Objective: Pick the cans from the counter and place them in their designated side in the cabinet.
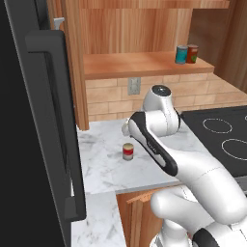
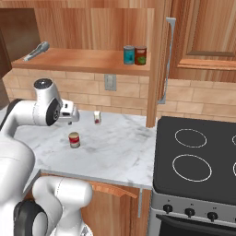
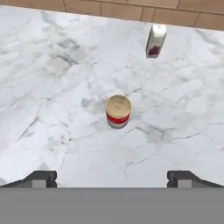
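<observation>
Fingers (image 3: 112,177) spread wide and empty above the marble worktop (image 3: 52,87), its white slab grey-veined. A red can with tan upper band (image 3: 118,111) stands upright at centre in the hand view, a small white container (image 3: 155,40) at 1 o'clock. The base views add the wood cabinet shelf (image 2: 83,60) carrying a teal-blue can (image 2: 128,55) beside a dark red can (image 2: 140,55)

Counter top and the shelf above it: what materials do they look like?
Counter: looks like polished white marble, from its grey veining. Cabinet shelf: appears warm brown wood with a smooth, possibly matte finish; grain streaks run along the plank. Both are rendered, so only the look tells.
</observation>
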